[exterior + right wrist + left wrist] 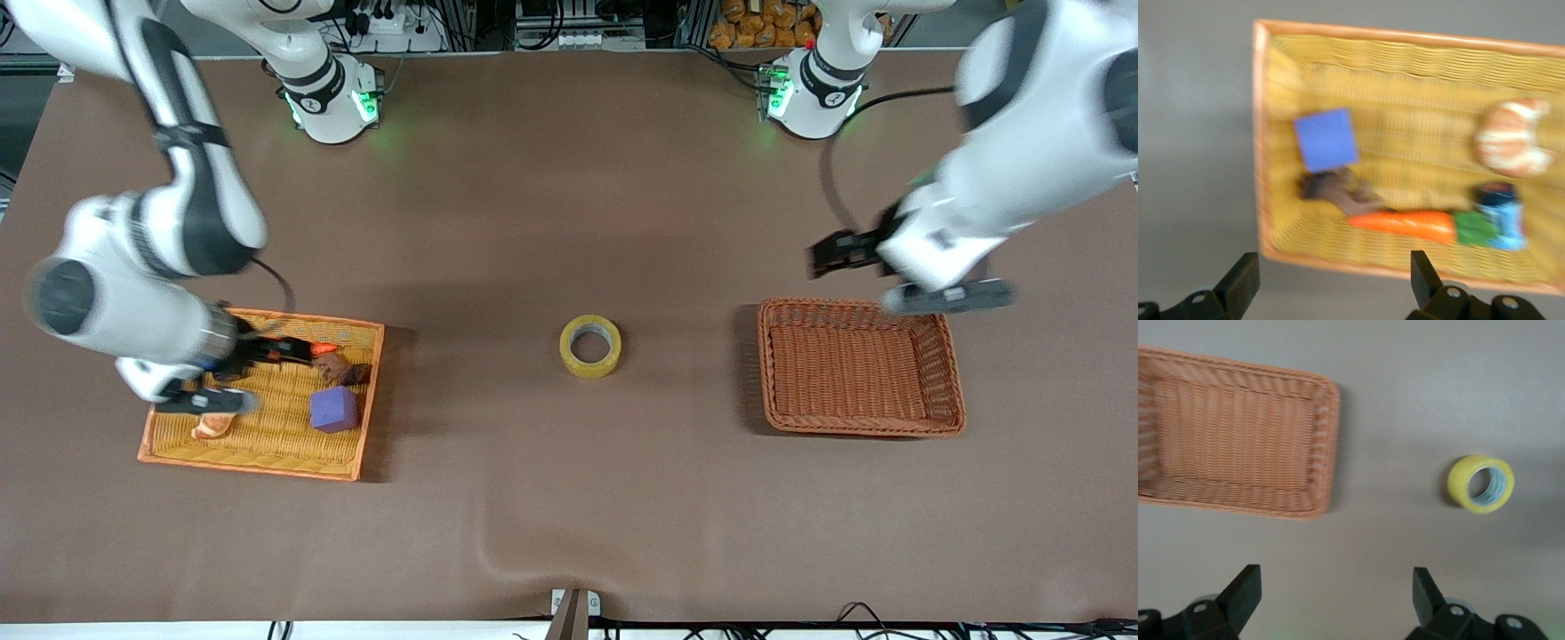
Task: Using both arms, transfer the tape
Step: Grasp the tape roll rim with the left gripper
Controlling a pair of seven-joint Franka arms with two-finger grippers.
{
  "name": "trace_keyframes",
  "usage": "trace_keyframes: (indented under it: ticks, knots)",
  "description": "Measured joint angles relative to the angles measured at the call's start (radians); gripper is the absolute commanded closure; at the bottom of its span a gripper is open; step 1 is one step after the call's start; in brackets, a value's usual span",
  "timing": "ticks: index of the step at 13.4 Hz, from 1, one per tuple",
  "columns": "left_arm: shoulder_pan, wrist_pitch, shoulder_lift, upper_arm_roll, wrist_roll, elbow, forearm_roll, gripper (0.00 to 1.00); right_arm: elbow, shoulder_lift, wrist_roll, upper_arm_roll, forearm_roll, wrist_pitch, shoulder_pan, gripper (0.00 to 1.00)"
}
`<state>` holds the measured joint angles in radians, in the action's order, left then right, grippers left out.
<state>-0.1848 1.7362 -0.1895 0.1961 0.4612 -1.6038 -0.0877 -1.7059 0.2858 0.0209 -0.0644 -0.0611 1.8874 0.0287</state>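
The tape [590,346], a yellow roll with a grey core, lies flat on the brown table between the two baskets. It also shows in the left wrist view [1480,484]. My left gripper [829,256] is open and empty, up over the table beside the empty orange basket [953,364]; in its own view [1335,593] bare table lies between the fingers. My right gripper [277,349] is open and empty over the yellow tray [372,391]; in its own view [1331,280] it is by the tray's rim [1261,133].
The yellow tray holds a purple cube [334,410], a croissant [1513,138], a carrot [1405,223], a brown piece [1338,190] and a blue can [1501,213]. The orange basket [1328,447] stands toward the left arm's end of the table.
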Motion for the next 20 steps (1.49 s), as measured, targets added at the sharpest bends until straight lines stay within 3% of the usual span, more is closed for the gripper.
trace_keyframes:
  ticks: [3,7,11,15,16,17,20]
  knots:
    - [-0.166,0.172,-0.143,0.006,0.158,-0.003,0.029,0.00,-0.008,-0.154,0.100,0.001,0.002,-0.128,0.083,0.00]
    - [-0.250,0.331,-0.306,0.005,0.226,-0.003,0.033,0.00,-0.016,-0.327,0.101,0.005,0.033,-0.229,0.085,0.00]
    - [-0.319,0.433,-0.421,0.005,0.327,-0.002,0.148,0.00,-0.009,-0.350,0.018,0.096,0.035,-0.282,0.030,0.00]
    - [-0.346,0.539,-0.504,0.004,0.353,0.000,0.156,0.00,0.055,-0.350,-0.045,0.103,0.036,-0.339,-0.004,0.00]
    - [-0.349,0.553,-0.514,0.004,0.356,0.001,0.156,0.10,0.066,-0.350,-0.047,0.103,0.036,-0.344,-0.006,0.00]
    - [-0.351,0.560,-0.522,0.004,0.357,0.001,0.156,0.27,0.071,-0.350,-0.047,0.103,0.036,-0.344,-0.007,0.00]
    - [-0.355,0.564,-0.543,0.004,0.357,0.001,0.156,0.89,0.075,-0.350,-0.047,0.106,0.067,-0.344,-0.007,0.00]
